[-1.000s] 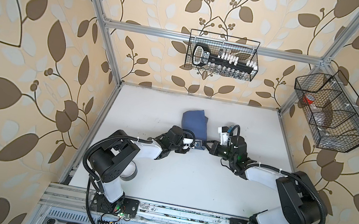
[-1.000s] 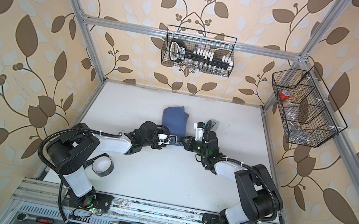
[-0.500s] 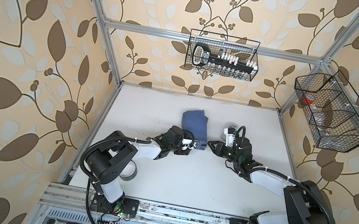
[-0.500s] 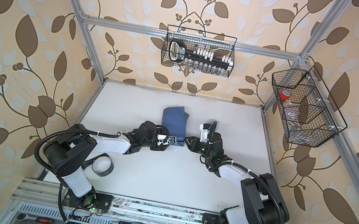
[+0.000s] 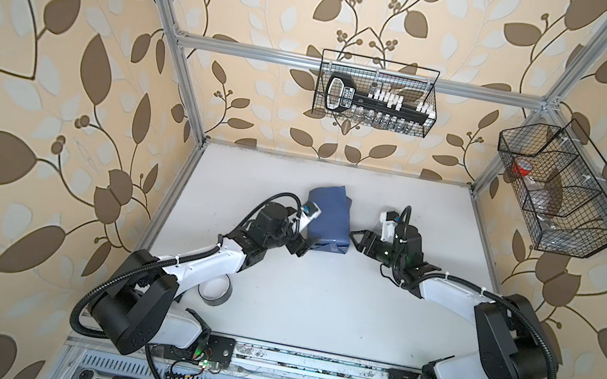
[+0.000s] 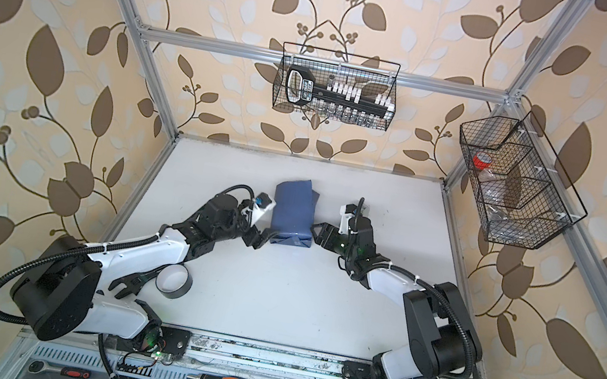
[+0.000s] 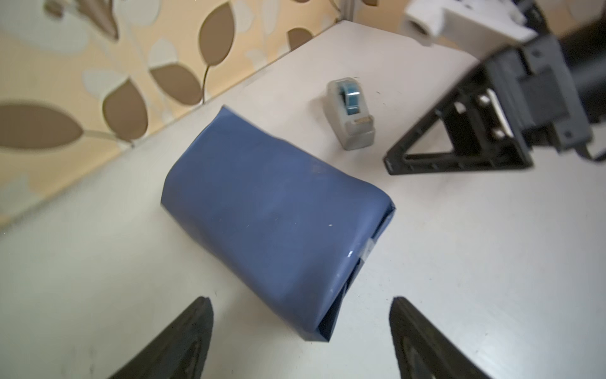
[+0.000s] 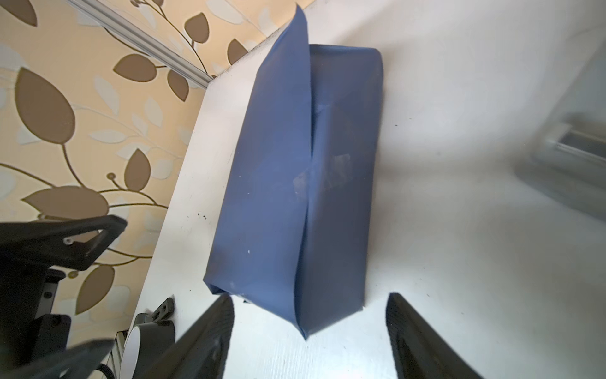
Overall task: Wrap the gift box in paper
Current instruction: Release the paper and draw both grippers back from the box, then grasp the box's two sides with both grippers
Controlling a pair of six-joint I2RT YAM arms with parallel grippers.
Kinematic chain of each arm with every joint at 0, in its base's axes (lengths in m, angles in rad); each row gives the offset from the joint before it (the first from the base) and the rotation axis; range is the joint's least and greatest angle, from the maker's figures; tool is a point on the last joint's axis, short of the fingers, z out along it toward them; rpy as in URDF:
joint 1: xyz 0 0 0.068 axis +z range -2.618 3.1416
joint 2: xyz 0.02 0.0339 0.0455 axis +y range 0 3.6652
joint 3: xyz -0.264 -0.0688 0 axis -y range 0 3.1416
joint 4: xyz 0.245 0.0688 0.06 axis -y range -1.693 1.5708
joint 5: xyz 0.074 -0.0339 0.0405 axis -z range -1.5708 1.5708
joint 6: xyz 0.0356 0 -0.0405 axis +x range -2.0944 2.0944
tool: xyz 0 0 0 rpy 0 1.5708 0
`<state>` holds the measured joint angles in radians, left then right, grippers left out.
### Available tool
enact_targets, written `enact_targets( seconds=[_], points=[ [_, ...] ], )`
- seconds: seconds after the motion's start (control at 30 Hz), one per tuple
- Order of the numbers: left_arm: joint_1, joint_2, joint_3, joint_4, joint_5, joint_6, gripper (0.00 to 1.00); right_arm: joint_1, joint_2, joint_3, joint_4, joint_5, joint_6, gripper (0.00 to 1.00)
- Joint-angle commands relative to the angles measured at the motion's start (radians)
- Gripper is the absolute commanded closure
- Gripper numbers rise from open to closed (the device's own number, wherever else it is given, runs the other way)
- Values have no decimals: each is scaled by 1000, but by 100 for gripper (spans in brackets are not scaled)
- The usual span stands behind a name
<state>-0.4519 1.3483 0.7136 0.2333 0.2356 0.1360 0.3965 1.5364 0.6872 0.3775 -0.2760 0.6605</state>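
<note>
Tabletop of plain white board [image 5: 312,318] forms the floor of the cell. The white-and-black left arm [image 5: 204,261] reaches toward one end corner of a long parcel of dusky blue wrapping paper [image 5: 328,220]. The matching right arm [image 5: 451,297] reaches to the parcel's opposite side. The left jaws stand wide apart and hold nothing. In the left wrist view their black fingers [image 7: 183,344] flank the parcel's nearest corner without touching it. The right jaws are likewise spread wide and empty. In the right wrist view one black finger [image 8: 210,334] overlaps the parcel's end, and I cannot tell whether it touches. The paper is folded round into a sleeve lying flat on the tabletop, with a seam running its length and clear tape patches [image 8: 339,164] across that seam. The gift box is out of sight, hidden inside the paper. A grey roll of tape [image 5: 214,293] lies well apart from the parcel, beside the left arm. A small grey tape dispenser [image 7: 351,115] stands near the parcel, on the right arm's side.
</note>
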Motion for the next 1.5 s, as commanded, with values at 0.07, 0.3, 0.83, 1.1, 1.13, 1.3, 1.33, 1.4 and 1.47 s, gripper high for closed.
enact_targets(
  seconds=[0.07,0.3,0.83,1.1,1.13,1.3,1.33,1.4,1.47],
  points=[
    [140,85,145,-124,179,-538,13,14,64,86,-42,13,-30,17],
    [157,381,309,-58,385,-720,15,8,215,237,-89,-71,-18,14],
    [0,256,-5,212,425,-881,22,88,58,-37,47,-197,96,25],
    [2,26,-168,92,262,-852,10,61,-157,-194,-93,-53,39,12],
    [6,36,-154,88,263,-852,9,59,-138,-176,-89,-66,37,11],
    [15,162,-51,75,246,-847,6,62,3,-51,-45,-91,41,10],
    [17,190,-29,71,244,-843,6,62,28,-30,-39,-96,42,10],
    [30,237,5,84,256,-851,6,59,72,17,-34,-105,42,10],
    [30,287,34,114,279,-868,6,57,104,46,-26,-110,44,10]
  ],
)
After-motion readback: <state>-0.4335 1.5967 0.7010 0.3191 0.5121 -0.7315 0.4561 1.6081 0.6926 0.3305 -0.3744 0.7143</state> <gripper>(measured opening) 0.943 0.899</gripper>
